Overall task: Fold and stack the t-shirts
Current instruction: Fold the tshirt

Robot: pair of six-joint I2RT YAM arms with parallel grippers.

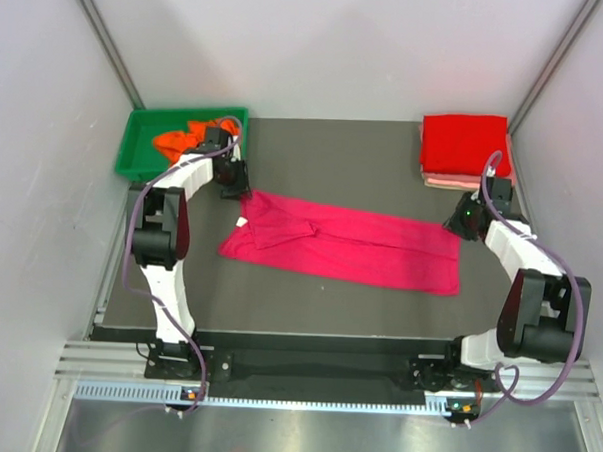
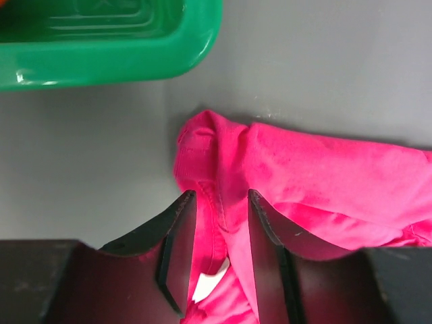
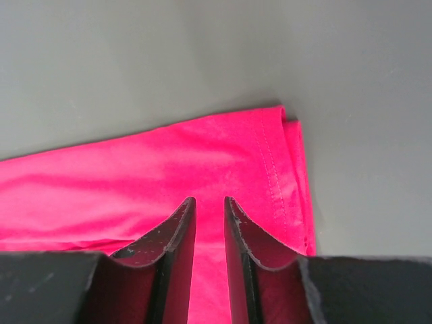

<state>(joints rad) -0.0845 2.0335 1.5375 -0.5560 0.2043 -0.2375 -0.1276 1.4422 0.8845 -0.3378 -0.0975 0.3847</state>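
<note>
A magenta-pink t-shirt (image 1: 351,246) lies as a long folded strip across the middle of the dark table. My left gripper (image 1: 235,185) is at its far left corner, by the collar. In the left wrist view the gripper (image 2: 219,196) is part open around bunched collar cloth (image 2: 223,155), with a white label between the jaws. My right gripper (image 1: 460,223) is at the far right corner. In the right wrist view it (image 3: 209,200) is nearly closed just above the hem cloth (image 3: 202,155). A folded red t-shirt (image 1: 465,141) lies on a pale pink one (image 1: 454,180) at the back right. An orange t-shirt (image 1: 180,141) lies in the tray.
A green plastic tray (image 1: 130,150) stands at the back left corner, just beyond my left gripper; its rim shows in the left wrist view (image 2: 101,67). White walls close in the table on three sides. Bare dark table (image 1: 335,157) lies behind the shirt.
</note>
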